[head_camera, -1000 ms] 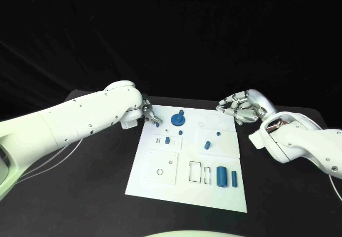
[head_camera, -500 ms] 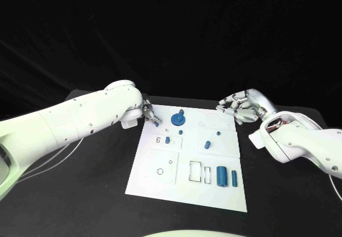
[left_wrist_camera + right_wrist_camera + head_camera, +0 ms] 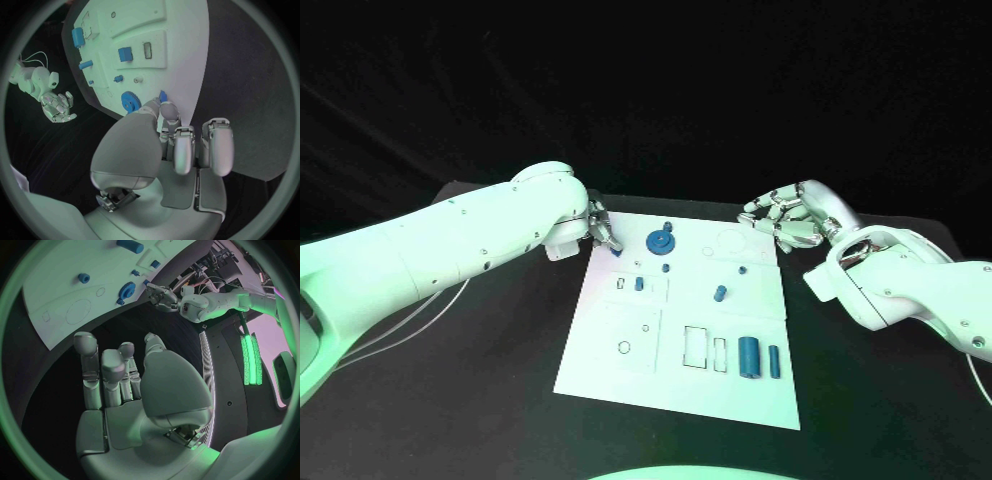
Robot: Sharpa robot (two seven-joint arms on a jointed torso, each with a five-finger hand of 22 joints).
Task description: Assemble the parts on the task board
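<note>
The white task board (image 3: pixel 678 385) lies in the middle of the table. A blue gear (image 3: pixel 659 240) stands near its far edge, with small blue parts (image 3: pixel 720 294) in the middle and two blue cylinders (image 3: pixel 750 354) nearer me. My left hand (image 3: pixel 599 226) is at the board's far left corner and pinches a small blue part (image 3: pixel 163 96) between thumb and fingertip, just over the board's edge (image 3: pixel 187 65) beside the gear (image 3: pixel 129 101). Off the board's far right corner, my right hand (image 3: pixel 783 218) hovers with its fingers (image 3: pixel 103 375) apart and nothing in them.
The board carries raised white blocks with slots and holes (image 3: pixel 692 345). Black table (image 3: pixel 473 370) surrounds it on both sides. My left arm (image 3: pixel 459 250) stretches across the table's left part. The right wrist view shows the left hand (image 3: pixel 164 296) beyond the board (image 3: pixel 69 285).
</note>
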